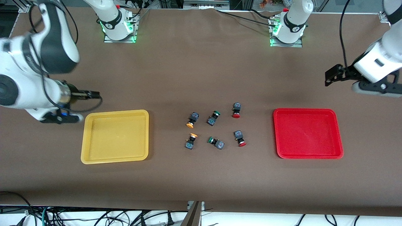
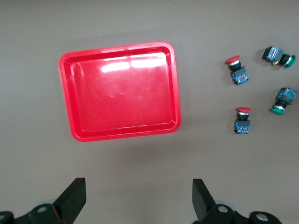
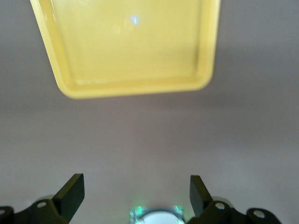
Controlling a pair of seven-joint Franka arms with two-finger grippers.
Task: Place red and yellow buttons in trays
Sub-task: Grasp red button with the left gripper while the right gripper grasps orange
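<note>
Two red-capped buttons [image 1: 236, 110] [image 1: 240, 138] and two yellow-capped buttons [image 1: 191, 120] [image 1: 191, 140] lie on the brown table between the yellow tray [image 1: 115, 136] and the red tray [image 1: 307, 133]. Both trays hold nothing. My left gripper [image 1: 373, 88] is open and empty, up in the air past the red tray's edge at the left arm's end. The left wrist view shows the gripper [image 2: 139, 200], the red tray [image 2: 121, 93] and both red buttons [image 2: 237, 70] [image 2: 242, 120]. My right gripper [image 1: 61, 118] [image 3: 137, 196] is open and empty beside the yellow tray [image 3: 126, 46].
Two green-capped switches [image 1: 213, 118] [image 1: 216, 142] lie among the buttons; they also show in the left wrist view [image 2: 279, 56] [image 2: 283, 100]. The arm bases [image 1: 119, 25] [image 1: 287, 28] stand along the table's back edge. Cables hang below the front edge.
</note>
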